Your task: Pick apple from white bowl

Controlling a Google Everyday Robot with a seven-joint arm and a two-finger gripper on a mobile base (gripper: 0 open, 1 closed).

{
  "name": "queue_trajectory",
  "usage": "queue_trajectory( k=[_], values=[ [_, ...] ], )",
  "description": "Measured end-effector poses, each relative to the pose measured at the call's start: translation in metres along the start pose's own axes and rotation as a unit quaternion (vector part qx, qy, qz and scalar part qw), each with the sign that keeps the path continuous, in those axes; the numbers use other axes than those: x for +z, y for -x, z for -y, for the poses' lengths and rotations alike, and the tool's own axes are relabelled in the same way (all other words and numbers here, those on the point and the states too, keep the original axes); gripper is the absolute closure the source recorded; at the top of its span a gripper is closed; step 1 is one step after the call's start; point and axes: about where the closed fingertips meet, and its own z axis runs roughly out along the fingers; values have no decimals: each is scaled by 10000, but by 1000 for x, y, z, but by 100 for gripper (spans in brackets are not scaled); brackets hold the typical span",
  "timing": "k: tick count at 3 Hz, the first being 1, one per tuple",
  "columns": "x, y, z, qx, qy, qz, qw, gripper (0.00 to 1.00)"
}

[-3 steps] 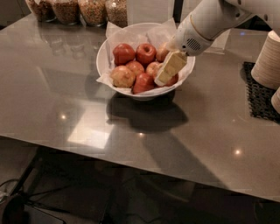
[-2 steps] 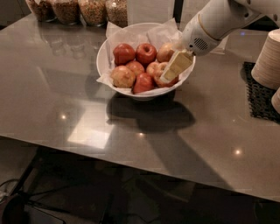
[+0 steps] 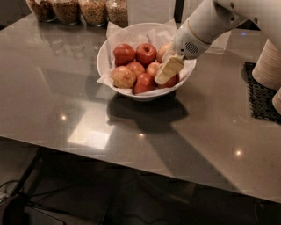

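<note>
Pincer (image 3: 169,70) has slid back left, lower over the bowl (image 3: 102,57), tip down among the fruit on the right side, against the red apple (image 3: 174,81) by the rim. Open or closed? Can't tell. Bowl sits on the desk (image 3: 66,96).

no writing, label, brand, number or sign can be read in this view. the white bowl (image 3: 102,57) is plain, the jars (image 3: 94,9) at the far edge of the surface (image 3: 66,88) show no legible label, and the end effector (image 3: 169,70), which is low over the right side of the white bowl, carries no readable mark.
</note>
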Motion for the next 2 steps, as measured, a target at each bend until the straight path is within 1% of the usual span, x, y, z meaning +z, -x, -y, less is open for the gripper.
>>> queue_trajectory(
  k=[1, 2],
  values=[
    [21, 1, -8, -46, 301, -132, 9994, 40],
    [19, 2, -8, -49, 319, -146, 9994, 38]
  ],
)
